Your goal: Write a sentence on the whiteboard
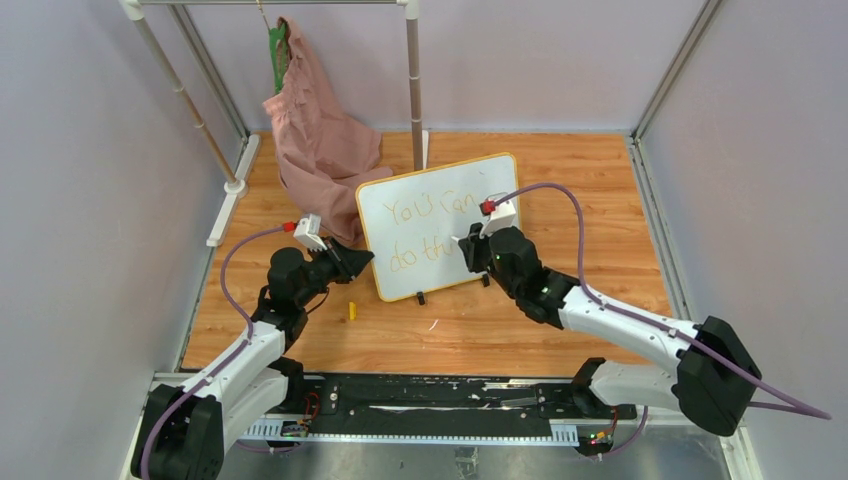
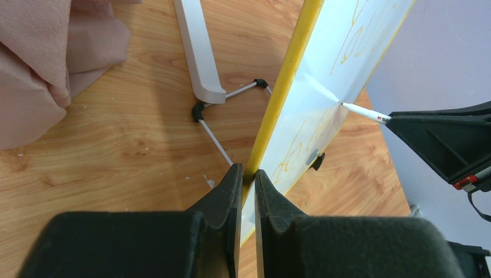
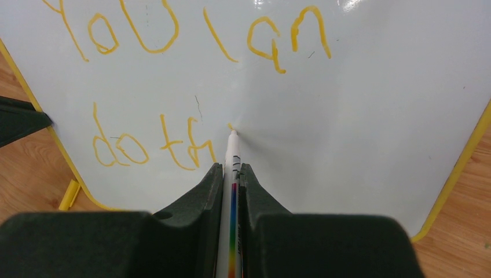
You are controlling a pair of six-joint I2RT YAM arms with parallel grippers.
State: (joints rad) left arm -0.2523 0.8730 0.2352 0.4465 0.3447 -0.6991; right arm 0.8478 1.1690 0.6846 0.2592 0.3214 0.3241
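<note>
**Tip on the board just past "th", bare white to its right**

Standing near the middle of the table on two black feet, leaning back a little: the whiteboard (image 1: 430,283), face toward the arms. Written across it so far, the sentence (image 3: 173,145) in orange-yellow, with "You can" above and "do th" below, unfinished.

Clamped narrow in the right gripper (image 3: 231,171): a white marker (image 3: 233,153), long axis running straight out between the jaws and meeting the glossy face nearly square. Tip at a small fresh dot just right of the "h" on the lower line; hard to tell from the wrist view whether pressed firmly or only grazing. Straight ahead of the jaws, then, the board itself. To the right of the tip, open white as far as the yellow frame — room enough for the letters left to write. Most likely a sideways travel along that lower line next, keeping the marker's axis square to the face and the strokes level with "do th".

Pinched shut on the board's left edge: the left gripper (image 2: 248,174), jaws either side of the yellow frame, about midway up. Well placed to brace against the push of the tip. Nearer to the writing spot by far — the right arm; no call for the left to do more than hold
</note>
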